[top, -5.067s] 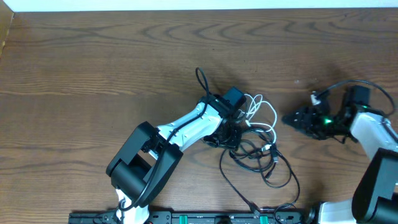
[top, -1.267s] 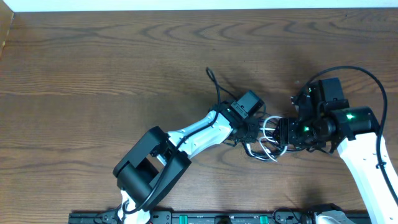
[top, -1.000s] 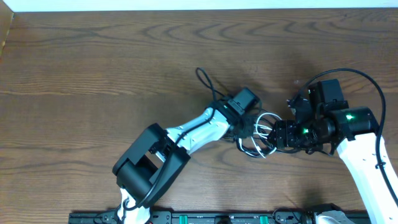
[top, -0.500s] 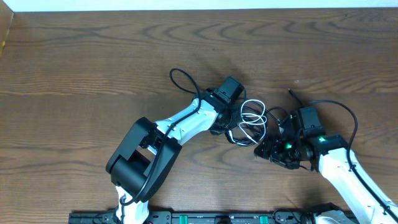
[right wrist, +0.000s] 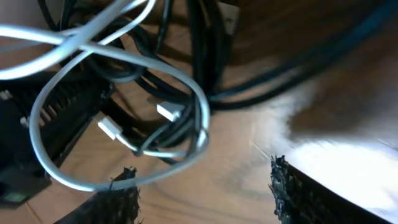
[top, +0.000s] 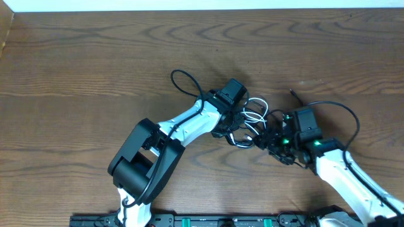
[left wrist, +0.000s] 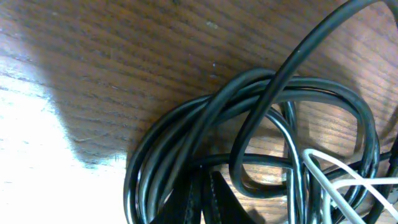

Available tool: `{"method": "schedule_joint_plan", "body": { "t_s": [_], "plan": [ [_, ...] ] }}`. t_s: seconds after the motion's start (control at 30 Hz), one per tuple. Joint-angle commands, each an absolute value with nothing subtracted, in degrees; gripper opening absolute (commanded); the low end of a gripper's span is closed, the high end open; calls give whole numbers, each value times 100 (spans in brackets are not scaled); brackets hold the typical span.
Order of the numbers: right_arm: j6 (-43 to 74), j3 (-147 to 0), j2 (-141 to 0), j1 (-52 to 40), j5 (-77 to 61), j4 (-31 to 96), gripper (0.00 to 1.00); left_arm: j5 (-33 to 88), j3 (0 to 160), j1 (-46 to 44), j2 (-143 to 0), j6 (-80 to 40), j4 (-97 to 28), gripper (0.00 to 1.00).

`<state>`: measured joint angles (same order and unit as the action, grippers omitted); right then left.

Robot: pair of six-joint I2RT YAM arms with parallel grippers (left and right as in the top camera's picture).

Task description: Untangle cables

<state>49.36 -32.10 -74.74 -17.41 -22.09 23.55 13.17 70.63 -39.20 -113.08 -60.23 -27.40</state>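
Right claw (right wrist: pixel 200 179) (jaws apart) has neared the cables (top: pixel 254 116); left claw (left wrist: pixel 202 196) seemingly clamps them.

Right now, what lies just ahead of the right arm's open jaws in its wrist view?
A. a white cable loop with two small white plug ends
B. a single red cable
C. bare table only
A: the white cable loops over black cords ahead of the right gripper, with two white plug ends inside the loop.

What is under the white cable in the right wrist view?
Black cables run beneath the white cable, with bare wooden table below them. Where the strands cross inside the loop they cover each other, so how they thread cannot be seen.
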Motion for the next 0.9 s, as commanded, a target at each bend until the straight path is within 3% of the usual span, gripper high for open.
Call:
{"method": "schedule_joint_plan", "body": {
  "t_s": [0.0,0.2,0.43,0.6,0.67,0.83,0.87],
  "plan": [
    [5262,-3170,-7699,-1894,-1999,2139,51,1105,7017,-3892,-11402,-6071,-2821,8],
    [5424,-3170,-7924,-1907,-733,2139,1,1105,7013,-3892,-11402,-6025,-2952,8],
    [5249,-3173,-7907,-1848,353,2182,1,1105,7006,-3892,-11402,-5867,-3142,8],
    [3819,-3183,-7800,-1730,-1557,1870,1,1085,7006,-3892,-11402,-5859,-3291,8],
    [3632,-3183,-7767,-1728,-2196,2075,16,1085,7004,-3892,-11402,-5861,-3267,8],
    [3634,-3183,-7752,-1782,-2770,2311,24,1087,7002,-3892,-11402,-5883,-3271,8],
    [3638,-3183,-7752,-1804,-2694,2257,31,1087,7002,-3892,-11402,-5883,-3271,8]
  ]
}}
